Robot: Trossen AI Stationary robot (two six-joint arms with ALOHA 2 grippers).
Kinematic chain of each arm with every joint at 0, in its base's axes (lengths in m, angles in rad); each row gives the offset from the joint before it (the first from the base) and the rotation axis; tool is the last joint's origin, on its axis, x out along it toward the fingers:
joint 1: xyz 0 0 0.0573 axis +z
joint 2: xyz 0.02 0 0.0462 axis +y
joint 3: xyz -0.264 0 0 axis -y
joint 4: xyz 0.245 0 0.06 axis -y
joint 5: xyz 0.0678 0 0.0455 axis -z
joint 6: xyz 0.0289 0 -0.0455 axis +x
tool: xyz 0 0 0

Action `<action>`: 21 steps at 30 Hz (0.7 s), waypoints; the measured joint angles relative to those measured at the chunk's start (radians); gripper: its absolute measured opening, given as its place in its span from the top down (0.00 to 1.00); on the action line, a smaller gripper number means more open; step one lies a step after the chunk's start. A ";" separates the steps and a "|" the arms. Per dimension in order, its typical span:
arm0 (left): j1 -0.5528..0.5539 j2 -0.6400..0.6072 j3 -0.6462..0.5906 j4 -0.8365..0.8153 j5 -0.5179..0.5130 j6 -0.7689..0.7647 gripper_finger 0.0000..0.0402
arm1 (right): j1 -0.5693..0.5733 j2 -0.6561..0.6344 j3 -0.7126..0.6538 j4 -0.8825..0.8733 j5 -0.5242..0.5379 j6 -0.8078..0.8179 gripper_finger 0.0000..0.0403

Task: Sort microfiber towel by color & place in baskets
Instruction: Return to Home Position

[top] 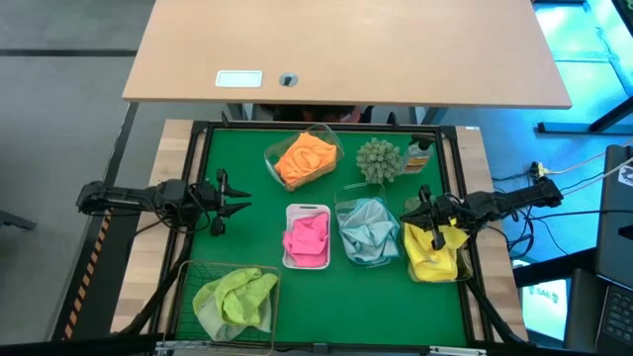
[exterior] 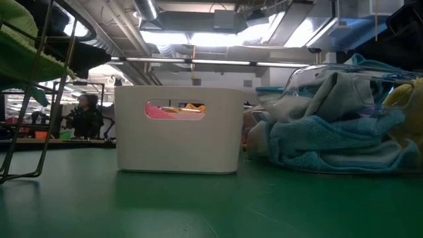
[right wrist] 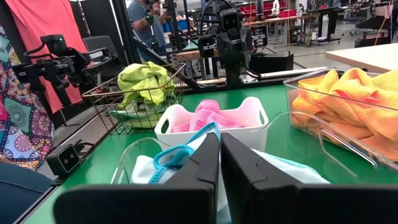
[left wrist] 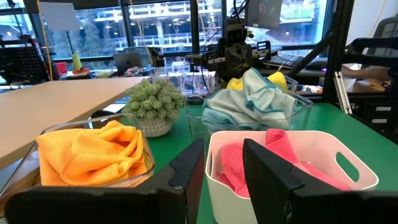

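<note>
The towels lie sorted in the baskets. Orange ones (top: 305,158) fill a clear tub at the far middle. Pink ones (top: 308,237) sit in the white tray (exterior: 177,142). Teal ones (top: 368,229) and yellow ones (top: 435,255) lie in clear tubs on the right. Lime green ones (top: 235,300) rest in the wire basket (right wrist: 109,99) at the near left. My left gripper (top: 235,206) hovers level at the left, open and holding nothing (left wrist: 224,167). My right gripper (top: 413,213) hovers level at the right, above the gap between the teal and yellow tubs, shut and holding nothing (right wrist: 221,163).
A round spiky plant in a pot (top: 378,160) and a small clear bottle (top: 417,156) stand at the far right of the green mat. A wooden desk (top: 346,49) lies beyond the far edge. Bare green mat (top: 247,242) shows between the left gripper and the white tray.
</note>
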 joint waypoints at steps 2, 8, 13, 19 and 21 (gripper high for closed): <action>0.000 0.000 0.000 0.000 0.000 0.000 0.74 | 0.000 0.000 0.000 0.000 0.000 0.000 0.96; 0.000 0.000 0.000 0.000 0.000 0.000 0.74 | 0.000 0.036 0.000 0.000 0.000 0.000 0.96; 0.000 0.000 0.000 0.000 0.000 0.000 0.74 | 0.000 0.070 0.000 -0.001 0.000 0.000 0.96; 0.000 0.000 0.000 0.000 0.000 0.000 0.74 | 0.000 0.074 0.000 -0.001 0.000 0.000 0.96; 0.000 0.000 0.000 0.000 0.000 0.000 0.74 | 0.000 0.074 0.000 -0.001 0.000 0.000 0.96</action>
